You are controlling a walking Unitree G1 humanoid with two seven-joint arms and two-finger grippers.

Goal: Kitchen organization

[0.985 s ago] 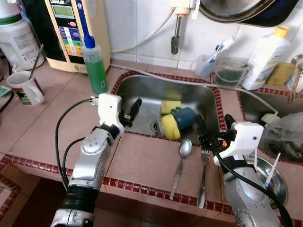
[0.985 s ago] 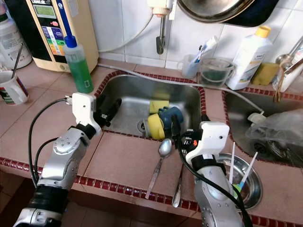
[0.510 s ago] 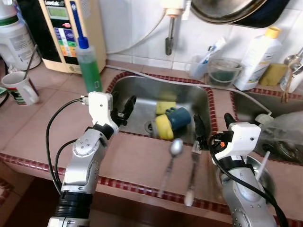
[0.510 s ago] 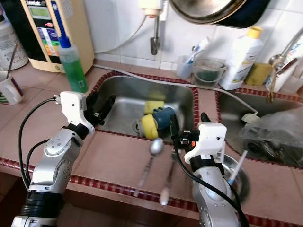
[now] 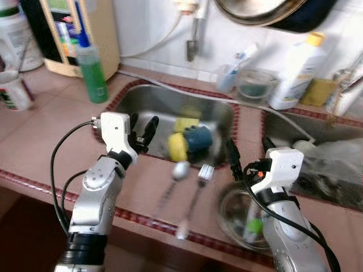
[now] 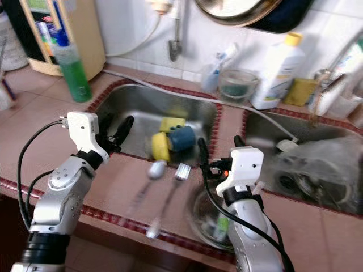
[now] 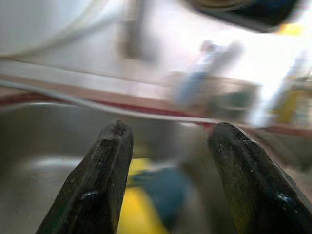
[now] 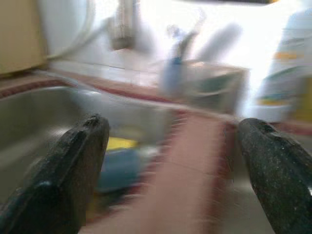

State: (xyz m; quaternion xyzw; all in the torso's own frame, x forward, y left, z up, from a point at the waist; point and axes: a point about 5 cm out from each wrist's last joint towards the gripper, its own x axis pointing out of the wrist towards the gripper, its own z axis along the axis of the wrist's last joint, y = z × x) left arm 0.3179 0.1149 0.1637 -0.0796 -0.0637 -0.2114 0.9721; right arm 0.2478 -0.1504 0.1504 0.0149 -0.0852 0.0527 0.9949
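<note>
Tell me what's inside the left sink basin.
In the sink lie a yellow sponge, a blue cup-like item and a second yellow sponge. Whatever lies beneath them is covered, and blur hides the detail.

Both silver arms reach forward, bent at the elbow. The left gripper point(image 5: 143, 129) hangs over the near-left edge of the sink point(image 5: 153, 107), fingers spread. The right gripper point(image 6: 218, 153) hovers by the sink's near-right corner, fingers wide apart.

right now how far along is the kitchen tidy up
Nothing looks put away yet: the spoon and fork lie on the counter, sponges sit in the sink. Both the left hand and right hand are open, holding nothing. All the sorting is left.
</note>
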